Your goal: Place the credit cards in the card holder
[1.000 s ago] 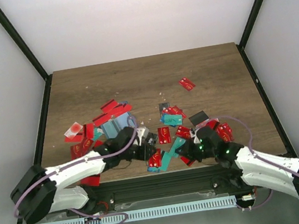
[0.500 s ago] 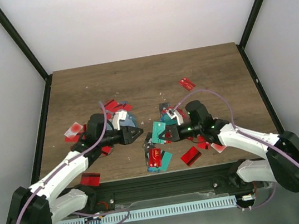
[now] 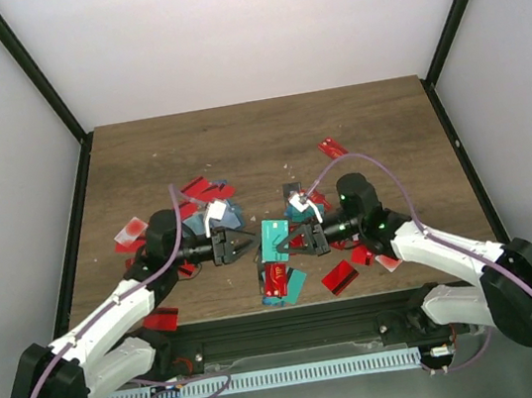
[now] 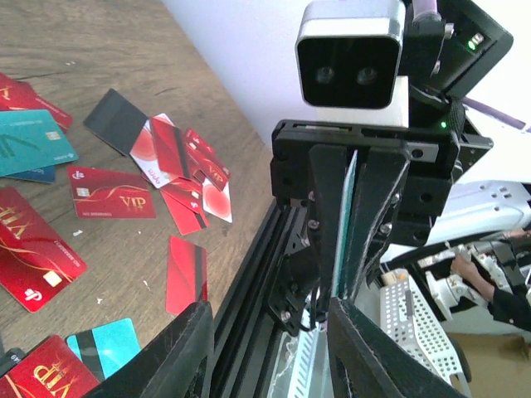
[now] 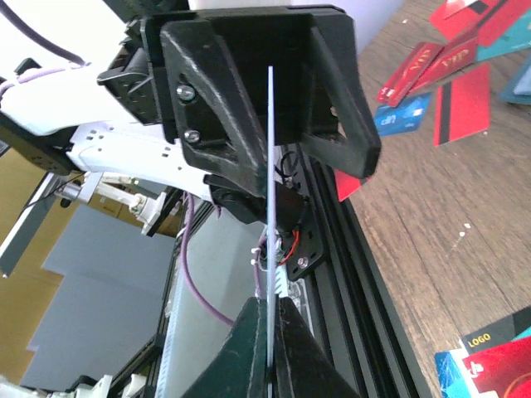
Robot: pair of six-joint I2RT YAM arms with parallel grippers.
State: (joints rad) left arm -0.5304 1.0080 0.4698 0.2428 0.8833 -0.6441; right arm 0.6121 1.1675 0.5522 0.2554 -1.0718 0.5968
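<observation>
My right gripper (image 3: 295, 240) is shut on a teal credit card (image 3: 274, 240) and holds it flat above the table, edge toward my left gripper (image 3: 240, 246). The left gripper is open, facing the card from a short way off, with nothing between its fingers. In the left wrist view the card (image 4: 347, 224) shows edge-on between the right fingers. In the right wrist view it is a thin line (image 5: 270, 207). Red credit cards (image 3: 278, 279) lie scattered below. The card holder (image 3: 222, 193) shows only as a blue-grey patch behind my left wrist.
More cards lie around: a red one (image 3: 339, 276) near the front edge, one (image 3: 333, 149) far right, others (image 3: 131, 231) at the left. The left wrist view shows a black card (image 4: 116, 120) and red VIP cards (image 4: 110, 192). The black front rail (image 3: 293, 315) borders the table.
Both arms rose from the front of the table and turned to face each other. The left gripper opened. The teal card now lies level between the two grippers.
</observation>
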